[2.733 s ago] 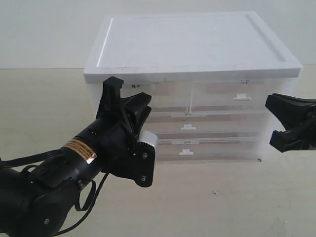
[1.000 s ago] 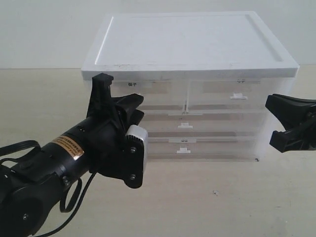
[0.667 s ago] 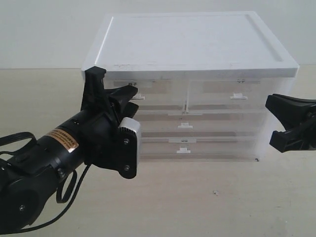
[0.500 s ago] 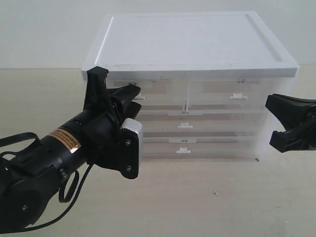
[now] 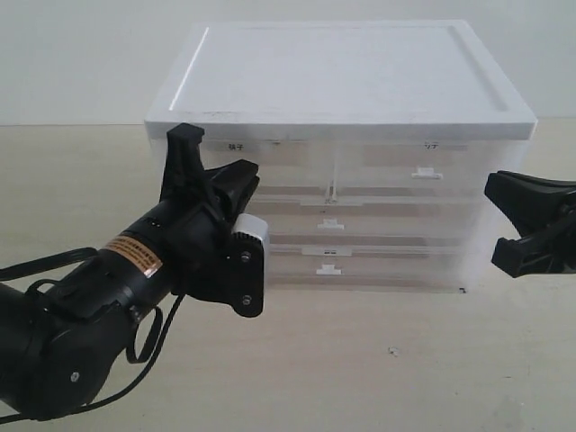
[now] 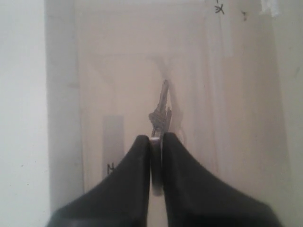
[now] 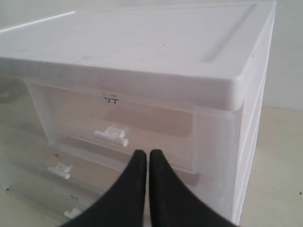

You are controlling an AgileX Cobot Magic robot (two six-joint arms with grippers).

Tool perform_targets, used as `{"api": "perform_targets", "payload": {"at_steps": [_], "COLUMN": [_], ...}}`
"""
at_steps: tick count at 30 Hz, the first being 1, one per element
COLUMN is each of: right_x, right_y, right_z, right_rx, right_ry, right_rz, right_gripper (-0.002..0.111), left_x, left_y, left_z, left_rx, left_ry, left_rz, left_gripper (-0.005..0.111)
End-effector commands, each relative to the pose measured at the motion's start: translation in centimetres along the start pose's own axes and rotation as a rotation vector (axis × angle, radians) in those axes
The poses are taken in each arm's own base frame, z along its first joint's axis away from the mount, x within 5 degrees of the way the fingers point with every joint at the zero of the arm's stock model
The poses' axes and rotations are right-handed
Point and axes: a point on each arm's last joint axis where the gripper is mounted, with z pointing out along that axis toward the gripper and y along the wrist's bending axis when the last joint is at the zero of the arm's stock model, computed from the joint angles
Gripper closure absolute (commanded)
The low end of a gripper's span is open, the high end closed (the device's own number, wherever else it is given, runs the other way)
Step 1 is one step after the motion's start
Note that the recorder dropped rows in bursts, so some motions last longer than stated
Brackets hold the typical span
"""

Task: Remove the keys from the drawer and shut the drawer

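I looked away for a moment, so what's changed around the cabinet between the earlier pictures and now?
The left tool has closed on a thin pale piece, apparently the handle of the drawer. The cabinet has shifted slightly to the left in the exterior view. The drawer still looks shut with the keys inside, and the right tool has not moved.

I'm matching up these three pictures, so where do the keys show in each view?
Left wrist view: the keys sit mid-picture behind the cloudy front of the drawer, just past the left gripper, shut on the drawer's handle.
Exterior view: not visible; that gripper covers the upper left drawer.
Right wrist view: not in it.
Shared landmark: the white cabinet, its front in all three.
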Motion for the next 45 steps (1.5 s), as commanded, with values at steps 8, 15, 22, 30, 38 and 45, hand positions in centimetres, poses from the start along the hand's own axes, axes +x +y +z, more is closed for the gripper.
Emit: {"api": "perform_targets", "payload": {"at_steps": [8, 15, 22, 30, 38, 45], "right_x": [-0.1, -0.1, -0.1, -0.1, -0.1, -0.1], "right_y": [-0.1, -0.1, -0.1, -0.1, 0.0, 0.0], "right_z": [0.1, 0.1, 0.1, 0.1, 0.1, 0.1], "right_rx": [0.002, 0.002, 0.002, 0.000, -0.001, -0.002], "right_ry": [-0.002, -0.002, -0.002, -0.001, -0.003, -0.004], "right_rz": [-0.007, -0.007, -0.002, -0.006, -0.008, -0.013], "right_gripper": [0.108, 0.108, 0.108, 0.108, 0.108, 0.108], "left_x": [-1.2, -3.1, -3.2, -1.3, 0.6, 1.2], "left_y": [-0.5, 0.7, 1.5, 1.5, 1.0, 0.4], "left_z": [-0.6, -1.8, -3.4, -2.3, -1.3, 0.3], "left_rx": [0.056, 0.061, 0.095, 0.102, 0.081, 0.021], "left_ry": [0.068, 0.013, 0.008, -0.031, -0.006, -0.009], "left_rz": [0.004, 0.007, 0.028, -0.059, -0.043, -0.033], "left_gripper": [0.102, 0.102, 0.102, 0.073, 0.075, 0.075]}}
